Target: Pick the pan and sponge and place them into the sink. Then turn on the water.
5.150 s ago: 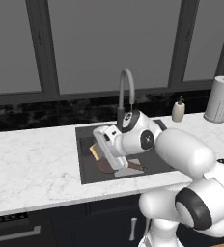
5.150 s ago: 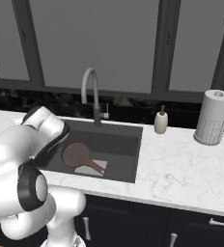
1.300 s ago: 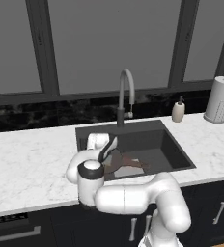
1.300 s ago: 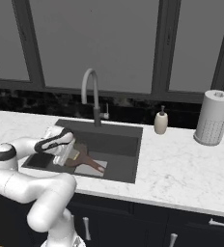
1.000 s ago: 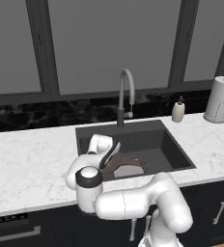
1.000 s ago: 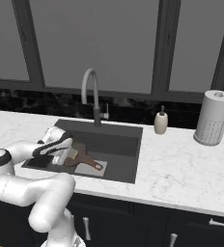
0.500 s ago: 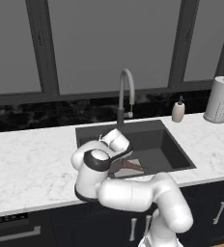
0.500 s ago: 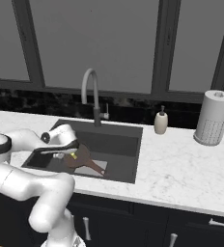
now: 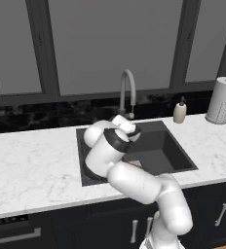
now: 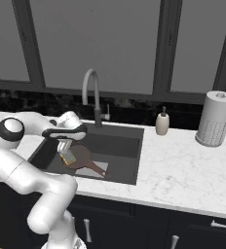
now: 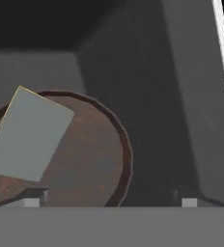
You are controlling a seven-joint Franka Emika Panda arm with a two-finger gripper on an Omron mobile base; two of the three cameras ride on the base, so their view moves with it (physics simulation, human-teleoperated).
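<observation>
Sponge [image 11: 29,135] on pan [image 11: 92,159] in sink [image 10: 120,146], fingers [image 11: 32,201] apart.

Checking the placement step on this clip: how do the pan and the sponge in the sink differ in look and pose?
The pan is round, shallow and dark reddish-brown; the sponge is a small rectangular block with a grey-green top and a thin yellow edge. The pan is far larger than the sponge. The pan lies tilted in the sink with its long handle pointing outward; the sponge sits tilted, on the pan. Both are inside the sink, below the gripper.
</observation>
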